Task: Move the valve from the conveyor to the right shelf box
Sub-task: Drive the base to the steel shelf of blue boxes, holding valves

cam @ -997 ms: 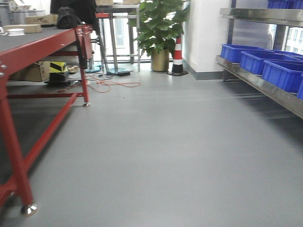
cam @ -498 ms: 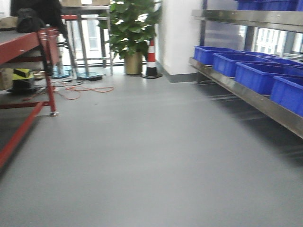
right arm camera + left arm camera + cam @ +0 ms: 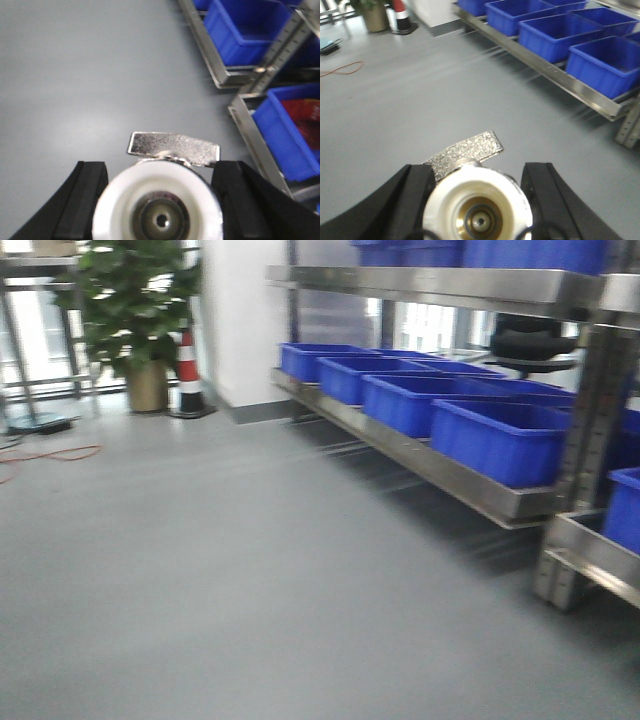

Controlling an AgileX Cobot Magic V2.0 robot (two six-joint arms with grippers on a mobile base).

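Observation:
In the left wrist view my left gripper [image 3: 477, 197] is shut on a valve [image 3: 467, 150]. Its whitish round base faces the camera and its rough silver handle sticks up between the black fingers [image 3: 402, 205]. My right gripper [image 3: 159, 200] is shut on a second valve [image 3: 172, 147] held the same way, handle lying flat above the white base. Both hang over grey floor. To the right runs the steel shelf [image 3: 430, 465] with blue boxes [image 3: 495, 440], which also show as boxes [image 3: 605, 60] and a box [image 3: 240, 25]. The conveyor is out of view.
A potted plant [image 3: 135, 310] and a red-and-white cone [image 3: 188, 375] stand at the back left by a white wall. An orange cable [image 3: 50, 455] lies on the floor. A lower blue box [image 3: 295, 130] holds something red. A steel upright [image 3: 585, 470] stands at the right.
The front view has swung to the right. The red table has left the frame on the left, and the shelf with its blue boxes now fills the right half, closer.

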